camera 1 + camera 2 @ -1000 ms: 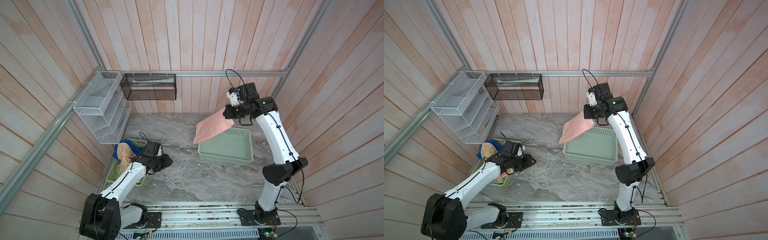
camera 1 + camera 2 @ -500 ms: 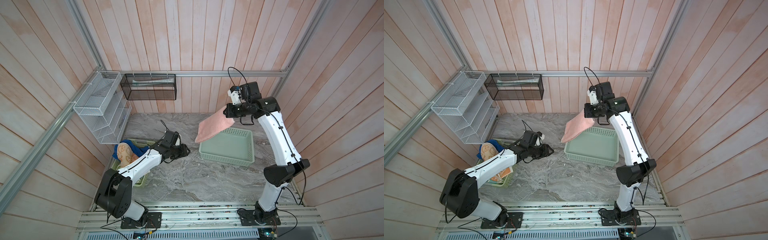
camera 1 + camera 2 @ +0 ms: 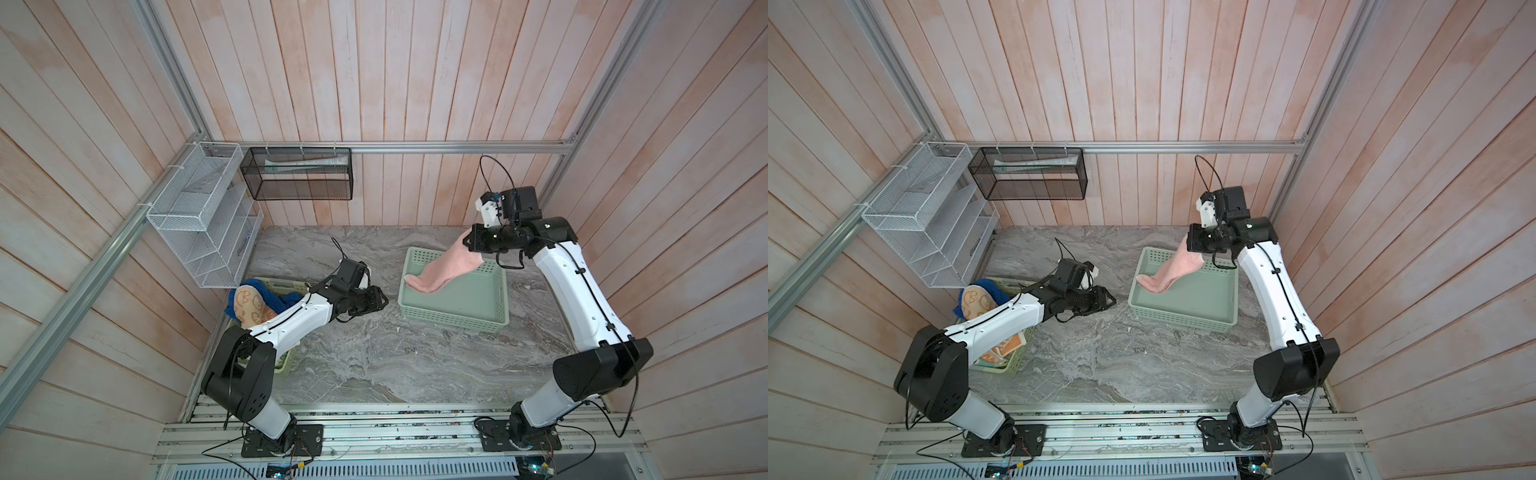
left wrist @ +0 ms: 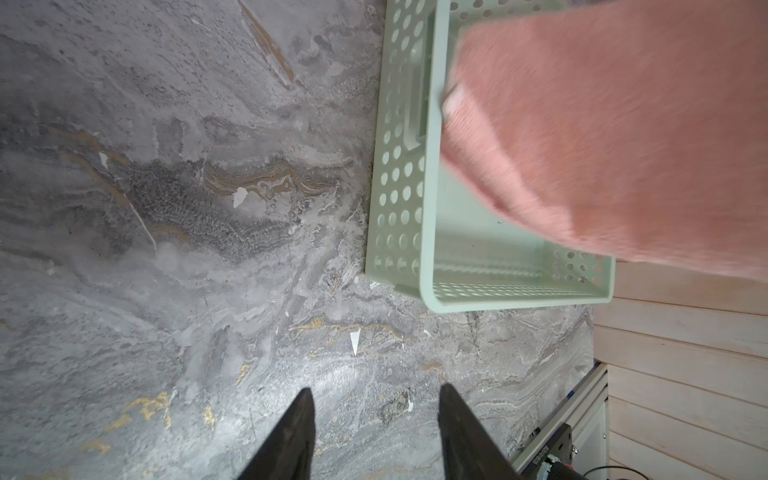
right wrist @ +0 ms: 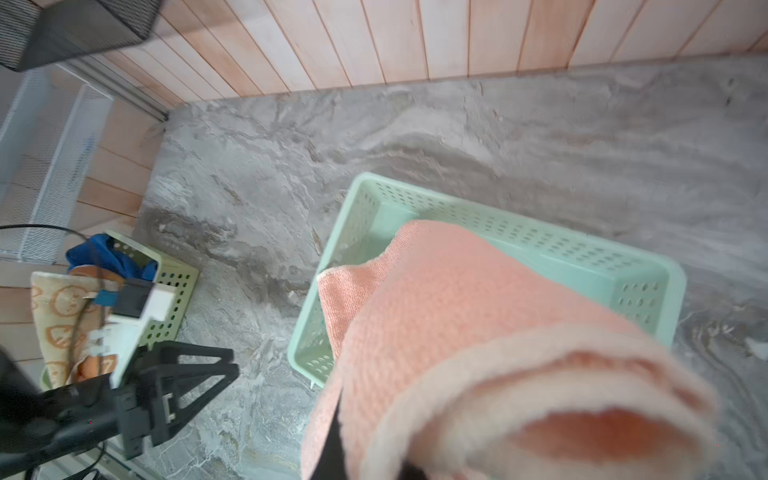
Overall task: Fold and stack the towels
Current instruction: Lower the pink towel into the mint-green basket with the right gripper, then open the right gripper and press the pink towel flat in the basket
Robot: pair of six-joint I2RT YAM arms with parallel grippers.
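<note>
A pink towel (image 3: 444,270) (image 3: 1173,270) hangs from my right gripper (image 3: 471,241) (image 3: 1192,243), which is shut on its upper end. Its free end droops over the back left part of a pale green basket (image 3: 453,318) (image 5: 582,257). In the right wrist view the pink towel (image 5: 457,311) covers the fingers. My left gripper (image 3: 384,300) (image 4: 376,399) is open and empty, low over the marble just left of that basket (image 4: 399,187). A blue towel (image 3: 249,286) (image 5: 108,253) and an orange patterned towel (image 3: 247,305) (image 5: 54,307) lie heaped in a second green basket (image 3: 282,368) at the left.
A white wire rack (image 3: 203,224) hangs on the left wall and a black mesh box (image 3: 297,178) on the back wall. Wooden walls close in the marble table (image 3: 395,361) on three sides. A metal rail (image 3: 374,419) runs along the front.
My left arm moved a little further to the right, its gripper now beside the right basket. The pink towel came lower, its free end sagging into the basket.
</note>
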